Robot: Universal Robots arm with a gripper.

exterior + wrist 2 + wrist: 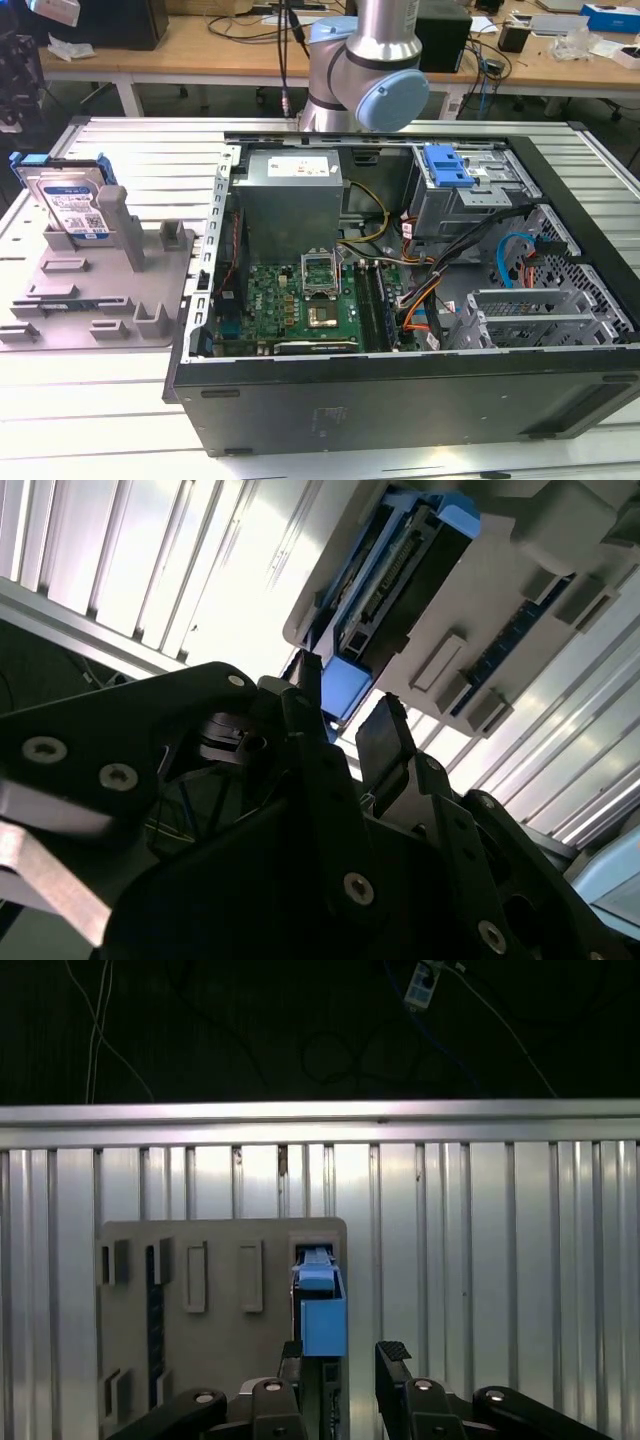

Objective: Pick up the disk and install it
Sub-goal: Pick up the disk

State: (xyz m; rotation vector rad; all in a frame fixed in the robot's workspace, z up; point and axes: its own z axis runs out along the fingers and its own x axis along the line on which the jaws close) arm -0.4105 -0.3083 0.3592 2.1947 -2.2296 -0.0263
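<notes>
The disk, silver with a white-and-blue label and a blue carrier, stands on edge in a slot of the grey fixture plate at the exterior view's left. The first wrist view looks down on it: the disk shows as a narrow blue edge in the fixture plate. My gripper is open, nothing between its fingers, some way off the disk and roughly in line with it. In the second wrist view the open gripper points toward the disk from a distance.
An open computer case lies on the ribbed metal table, with a grey power supply, a motherboard and a drive cage with a blue latch. The arm's base stands behind the case.
</notes>
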